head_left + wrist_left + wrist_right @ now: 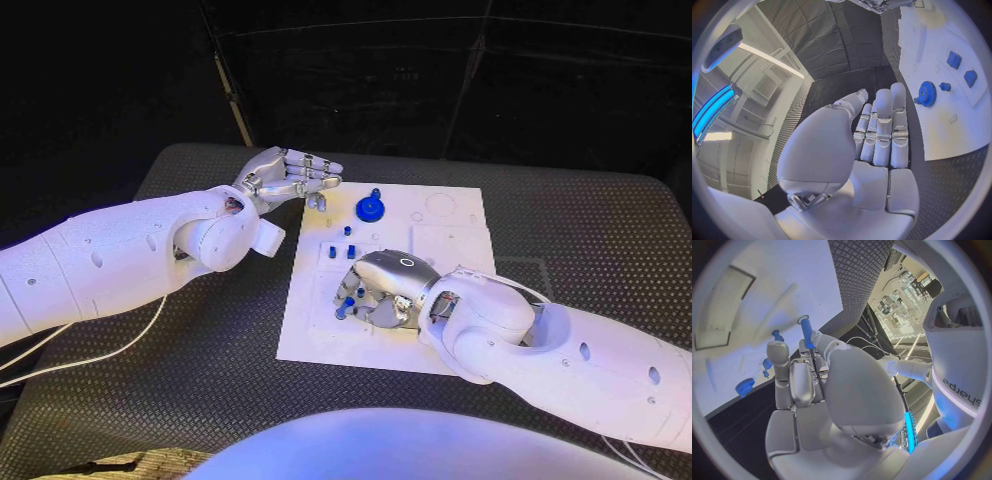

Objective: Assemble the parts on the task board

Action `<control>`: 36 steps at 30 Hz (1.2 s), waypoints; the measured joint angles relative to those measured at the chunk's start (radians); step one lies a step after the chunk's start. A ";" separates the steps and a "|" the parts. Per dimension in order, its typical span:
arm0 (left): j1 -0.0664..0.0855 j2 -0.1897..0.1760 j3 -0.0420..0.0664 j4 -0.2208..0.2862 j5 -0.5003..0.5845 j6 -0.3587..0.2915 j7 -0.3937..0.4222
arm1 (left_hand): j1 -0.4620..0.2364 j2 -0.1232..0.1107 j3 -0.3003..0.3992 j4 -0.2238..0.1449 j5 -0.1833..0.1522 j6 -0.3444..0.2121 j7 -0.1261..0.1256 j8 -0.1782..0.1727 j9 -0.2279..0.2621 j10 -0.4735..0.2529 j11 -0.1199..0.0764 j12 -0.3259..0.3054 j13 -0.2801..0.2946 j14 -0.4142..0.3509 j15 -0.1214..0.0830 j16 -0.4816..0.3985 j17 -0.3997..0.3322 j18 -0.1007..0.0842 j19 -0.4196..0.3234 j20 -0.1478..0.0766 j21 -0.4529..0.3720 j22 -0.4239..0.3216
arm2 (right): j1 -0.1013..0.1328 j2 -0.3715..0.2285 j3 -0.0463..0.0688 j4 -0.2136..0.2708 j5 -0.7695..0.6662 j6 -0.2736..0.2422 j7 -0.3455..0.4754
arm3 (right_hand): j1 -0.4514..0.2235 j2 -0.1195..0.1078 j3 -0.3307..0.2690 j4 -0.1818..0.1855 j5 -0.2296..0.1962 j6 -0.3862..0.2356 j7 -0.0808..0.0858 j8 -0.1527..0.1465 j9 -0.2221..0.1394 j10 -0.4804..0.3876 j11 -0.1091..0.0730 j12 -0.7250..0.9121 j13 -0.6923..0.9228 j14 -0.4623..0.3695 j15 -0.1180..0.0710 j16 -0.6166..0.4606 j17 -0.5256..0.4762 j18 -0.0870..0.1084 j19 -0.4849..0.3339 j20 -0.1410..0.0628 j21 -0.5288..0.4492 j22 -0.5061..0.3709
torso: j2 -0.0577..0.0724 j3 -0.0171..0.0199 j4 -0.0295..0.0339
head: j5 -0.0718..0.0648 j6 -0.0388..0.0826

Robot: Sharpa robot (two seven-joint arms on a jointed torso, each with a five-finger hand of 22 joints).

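Right hand (378, 292) is low over the board (447, 350), fingers (779, 357) clamped on a blue pin (807, 333) near its front-left part. Best to keep that pin upright, line it over its hole and press straight down. Left hand (286, 176) hovers at the board's far-left corner, fingers nearly straight, holding nothing, the gear (371, 208) just beside it.

One task board (433, 240); one blue gear (371, 208); roughly five small blue parts (332, 252), some hidden under hand.
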 measured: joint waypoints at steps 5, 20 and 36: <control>0.000 0.000 0.000 0.000 0.000 0.001 0.000 | 0.000 0.000 0.000 0.000 0.000 0.000 0.000 0.000 0.000 0.000 0.000 0.000 0.000 0.000 0.000 0.000 0.000 0.000 0.000 0.000 0.000 0.000 | 0.000 0.003 -0.003 -0.007 -0.002 0.010 -0.001 | -0.001 -0.001 0.000 0.000 0.000 0.000 0.000 0.000 0.000 0.000 0.000 -0.001 0.000 0.000 0.000 0.000 0.000 0.000 0.000 0.000 0.000 0.000 | 0.000 -0.0001 0.0001 | 0.000 -0.001; 0.000 0.000 0.000 0.000 0.000 0.001 -0.001 | 0.000 0.000 0.000 0.000 0.000 -0.004 -0.004 0.000 0.000 0.000 0.000 0.000 0.000 0.000 0.000 0.000 -0.001 0.000 0.000 0.000 0.000 0.000 | 0.002 0.016 -0.007 -0.023 -0.021 0.026 -0.008 | -0.003 -0.003 0.002 -0.003 0.000 0.000 0.000 0.000 0.000 0.000 0.000 -0.006 -0.001 0.000 0.000 0.000 -0.001 0.000 -0.002 0.002 0.000 -0.002 | 0.001 -0.0004 0.0007 | 0.003 -0.005; 0.000 -0.001 0.000 0.000 0.000 0.002 -0.001 | 0.000 0.000 0.000 0.000 0.000 -0.004 -0.004 0.000 0.000 0.000 0.000 0.000 0.000 0.000 0.000 0.000 -0.001 0.000 0.000 0.000 0.000 0.000 | 0.006 0.033 -0.031 -0.028 -0.060 0.017 -0.018 | -0.073 -0.031 -0.001 0.000 0.034 -0.045 0.017 -0.022 -0.005 0.003 -0.023 -0.036 -0.007 0.003 0.008 0.000 -0.013 0.000 -0.018 0.018 -0.004 -0.021 | 0.000 -0.0007 0.0007 | 0.003 -0.005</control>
